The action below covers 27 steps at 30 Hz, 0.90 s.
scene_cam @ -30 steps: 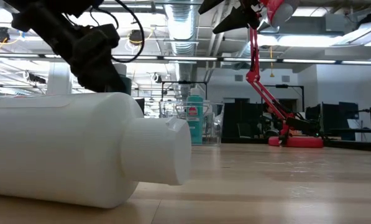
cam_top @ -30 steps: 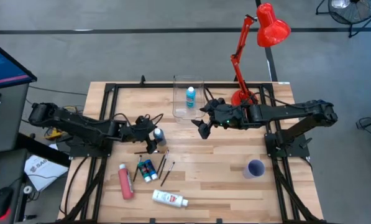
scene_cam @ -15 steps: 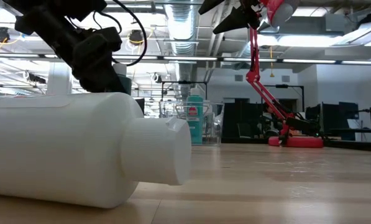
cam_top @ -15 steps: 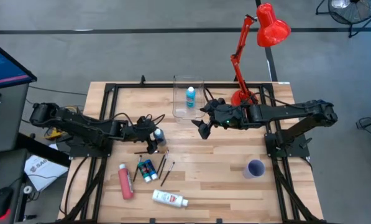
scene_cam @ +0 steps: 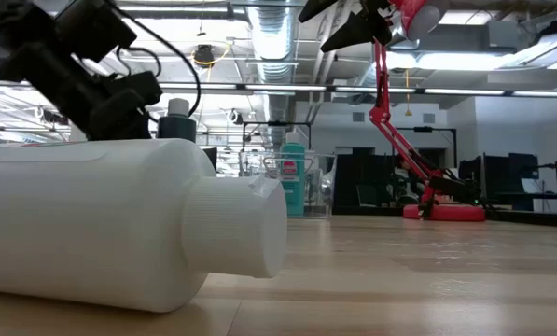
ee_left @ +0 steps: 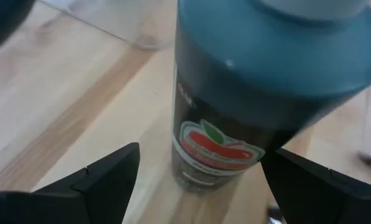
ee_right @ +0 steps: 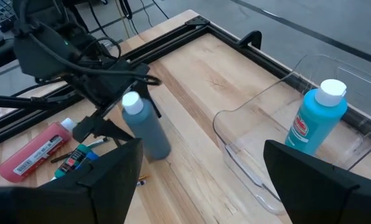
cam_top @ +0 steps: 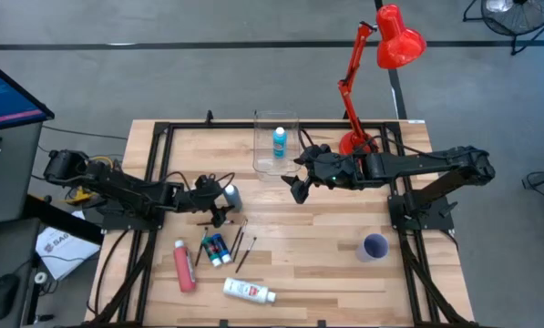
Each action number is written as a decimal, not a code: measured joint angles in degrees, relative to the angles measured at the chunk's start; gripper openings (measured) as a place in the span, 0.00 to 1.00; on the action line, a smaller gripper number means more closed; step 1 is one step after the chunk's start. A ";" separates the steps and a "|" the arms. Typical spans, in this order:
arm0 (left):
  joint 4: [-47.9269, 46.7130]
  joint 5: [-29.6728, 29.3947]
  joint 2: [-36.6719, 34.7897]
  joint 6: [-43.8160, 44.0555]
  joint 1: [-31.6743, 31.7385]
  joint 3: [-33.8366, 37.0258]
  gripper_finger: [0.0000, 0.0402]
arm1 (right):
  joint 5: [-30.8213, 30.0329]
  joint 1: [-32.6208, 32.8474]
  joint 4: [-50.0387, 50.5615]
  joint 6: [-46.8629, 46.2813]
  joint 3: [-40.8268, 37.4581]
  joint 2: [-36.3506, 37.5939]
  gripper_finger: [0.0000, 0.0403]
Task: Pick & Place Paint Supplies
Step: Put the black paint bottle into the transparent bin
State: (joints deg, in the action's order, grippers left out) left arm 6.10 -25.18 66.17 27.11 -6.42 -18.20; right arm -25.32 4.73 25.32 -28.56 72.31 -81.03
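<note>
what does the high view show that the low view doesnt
Only the high view shows the red bottle, the small blue-green tubes, the brushes, and the purple cup. Only the low view shows the room behind the table, with its ceiling pipes and desks. Both show the white bottle lying on its side, the blue bottle upright in the clear box, the red lamp, and the right pincer raised, open and empty.
</note>
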 joint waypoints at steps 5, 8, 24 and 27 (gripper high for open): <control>6.39 -0.05 0.00 0.15 0.00 2.13 0.82 | 0.00 0.00 -0.02 0.00 0.00 0.00 0.81; 9.07 -0.42 -0.02 -1.38 0.18 2.94 0.82 | 0.00 0.00 -0.02 0.00 0.00 0.00 0.81; 12.46 -0.43 -0.01 -2.91 3.97 4.05 0.82 | 0.00 -0.02 -0.56 0.00 -0.11 -0.77 0.81; 12.80 -0.40 0.00 -2.97 4.83 4.05 0.82 | 0.00 -0.05 -0.42 0.00 -0.09 -0.79 0.81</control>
State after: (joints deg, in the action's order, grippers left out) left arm 18.90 -25.59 66.17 24.14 -1.58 -14.15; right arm -25.32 4.68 24.90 -28.56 72.23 -81.82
